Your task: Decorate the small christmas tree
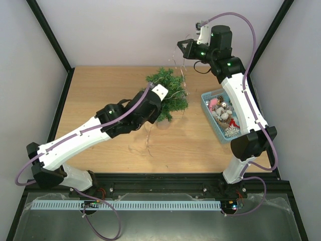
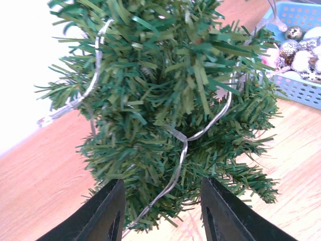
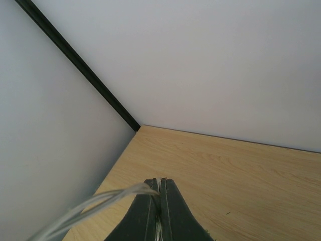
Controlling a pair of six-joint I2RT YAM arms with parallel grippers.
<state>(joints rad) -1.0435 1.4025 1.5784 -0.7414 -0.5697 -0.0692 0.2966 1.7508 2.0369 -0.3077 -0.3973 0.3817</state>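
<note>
Wood table (image 1: 100,90): R end effector (image 3: 160,197) pinches wire (image 3: 95,205) above small christmas tree (image 1: 168,85).

reaching low and diagonally forward with the left arm (image 1: 85,133), nearly outstretched, left gripper (image 2: 163,211) held with fingers (image 2: 108,213) parted. holding the right arm (image 1: 241,95) raised high at the far right, forearm angled back leftward, right gripper (image 3: 161,183) pinched tight on a thin silver wire (image 3: 100,201).
</note>
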